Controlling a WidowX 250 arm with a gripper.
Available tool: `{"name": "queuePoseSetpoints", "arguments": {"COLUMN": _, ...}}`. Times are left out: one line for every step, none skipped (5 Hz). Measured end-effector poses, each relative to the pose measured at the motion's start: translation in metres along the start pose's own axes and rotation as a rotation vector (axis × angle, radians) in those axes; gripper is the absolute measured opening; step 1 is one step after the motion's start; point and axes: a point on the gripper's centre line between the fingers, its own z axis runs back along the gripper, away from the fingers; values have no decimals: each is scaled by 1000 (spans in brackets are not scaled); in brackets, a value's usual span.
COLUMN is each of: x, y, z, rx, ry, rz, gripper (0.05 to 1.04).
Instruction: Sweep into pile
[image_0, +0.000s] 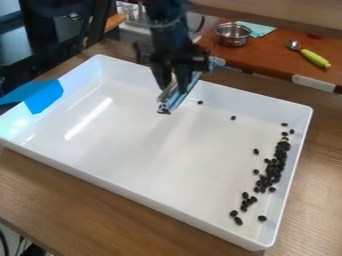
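- Dark beans (273, 172) lie in a ragged band along the tray's wall, well apart from my gripper (174, 85), toward the camera and to the picture's right; a few strays dot the floor between, one just beside my tool.
- My gripper is pinched on a silver-and-blue sweeping tool (175, 97), which hangs at a tilt over the white tray (120, 150).
- At risk, in my judgement: a stroke driven hard at the wall could flick beans over the rim or wedge them in the corner. Set too high, the tilted edge could ride over the strays; pressed too low, it could twist in my grip or shove the tray.
- A careless pass through the band could also scatter its densest part.
- Beneath the tray is the wooden table (60, 200); beyond my gripper, toward the picture's upper right, sit a metal pot (233, 35) and a green-handled spoon (314, 58).
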Motion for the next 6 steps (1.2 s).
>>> {"name": "queuePoseSetpoints", "arguments": {"x": -2, "y": 13, "z": -9, "rx": 45, "ry": -32, "rz": -7, "gripper": 333}}
{"name": "queuePoseSetpoints", "arguments": {"x": -2, "y": 20, "z": -14, "rx": 78, "ry": -69, "rz": -18, "gripper": 333}}
{"name": "queuePoseSetpoints", "arguments": {"x": -5, "y": 22, "z": -25, "rx": 124, "ry": -64, "rz": -20, "gripper": 333}}
{"name": "queuePoseSetpoints", "arguments": {"x": -19, "y": 15, "z": -44, "rx": 170, "ry": 4, "rz": -31, "gripper": 333}}
{"name": "queuePoseSetpoints", "arguments": {"x": -15, "y": 7, "z": -52, "rx": 202, "ry": 21, "rz": -25, "gripper": 333}}
{"name": "queuePoseSetpoints", "arguments": {"x": -16, "y": 1, "z": -53, "rx": 207, "ry": 26, "rz": -38, "gripper": 333}}
